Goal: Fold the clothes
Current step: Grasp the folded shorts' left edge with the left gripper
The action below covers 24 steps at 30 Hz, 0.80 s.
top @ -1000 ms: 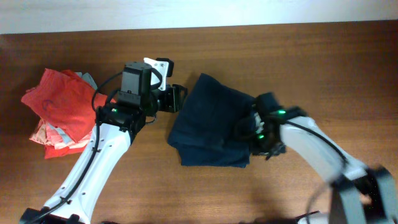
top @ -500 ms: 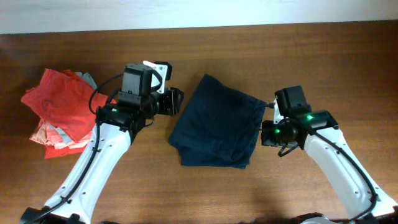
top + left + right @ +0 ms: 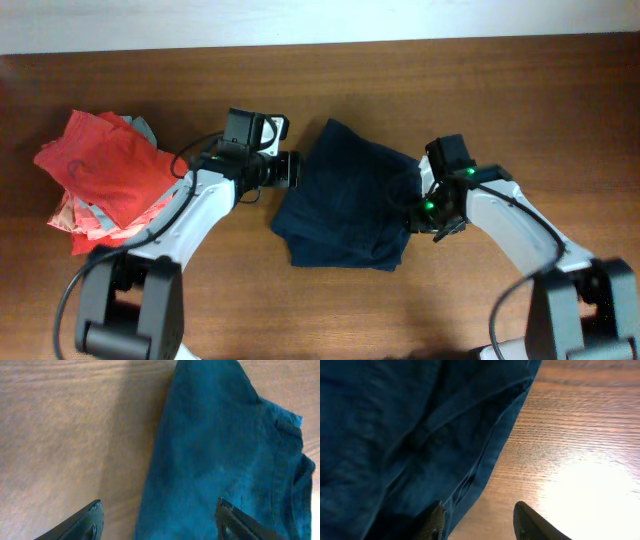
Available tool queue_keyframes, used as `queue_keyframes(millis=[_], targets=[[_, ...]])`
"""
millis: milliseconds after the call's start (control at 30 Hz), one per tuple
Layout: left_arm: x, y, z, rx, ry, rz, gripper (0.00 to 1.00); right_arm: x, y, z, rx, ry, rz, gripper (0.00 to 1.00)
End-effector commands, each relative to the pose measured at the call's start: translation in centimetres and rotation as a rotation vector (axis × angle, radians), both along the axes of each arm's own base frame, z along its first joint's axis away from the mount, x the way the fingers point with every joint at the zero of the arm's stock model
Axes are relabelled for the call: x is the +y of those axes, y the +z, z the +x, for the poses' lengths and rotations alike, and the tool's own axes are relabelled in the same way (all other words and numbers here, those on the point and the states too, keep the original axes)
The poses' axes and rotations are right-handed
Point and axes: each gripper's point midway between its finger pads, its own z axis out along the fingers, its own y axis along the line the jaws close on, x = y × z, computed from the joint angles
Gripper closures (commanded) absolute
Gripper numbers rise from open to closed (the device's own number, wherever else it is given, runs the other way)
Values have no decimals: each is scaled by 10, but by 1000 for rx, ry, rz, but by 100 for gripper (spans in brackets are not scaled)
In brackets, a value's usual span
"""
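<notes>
Our left arm has closed in on the cloth since half a second ago. Our right gripper [image 3: 413, 207] is still at the right edge, and our left gripper [image 3: 287, 168] has come down near the left edge.

Nearest us, the white arm links reach up over the table [image 3: 520, 100], a brown wooden top with fine straight grain. It looks matt, apart from a bright glare patch in the right wrist view.

At mid-table lies the navy garment [image 3: 345, 200], flat between the two grippers. It is soft and wrinkled, folded into a rough four-sided shape with doubled layers along its near edge. Faint stitched seams run along its hems, and the left wrist view shows a curved seam.

Our right gripper's dark fingers stand apart, with the cloth's hem and bare wood between them, clasping nothing. Our left gripper is spread wide and empty above the garment's left border, one finger over wood and the other over cloth.

Farther left, well apart, a crumpled pile [image 3: 95, 180] of red-coral fabric shows a pale grey-blue scrap at its top.

Beyond the table's far edge runs a pale strip [image 3: 300, 20].
</notes>
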Motion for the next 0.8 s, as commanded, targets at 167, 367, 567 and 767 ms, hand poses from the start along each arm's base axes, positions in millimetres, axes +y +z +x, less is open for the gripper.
queue_keyframes(millis=[167, 367, 567, 767], targets=[[-24, -6, 23, -68, -69, -98, 25, 4, -16, 2, 33, 21, 2, 50], [-32, 7, 40, -163, -83, -134, 23, 4, -16, 2, 35, 21, 2, 50], [-51, -2, 52, -217, -131, -186, 23, 4, -16, 2, 36, 21, 2, 50], [-72, -26, 59, -239, -171, -208, 23, 4, -16, 1, 40, 21, 2, 50]])
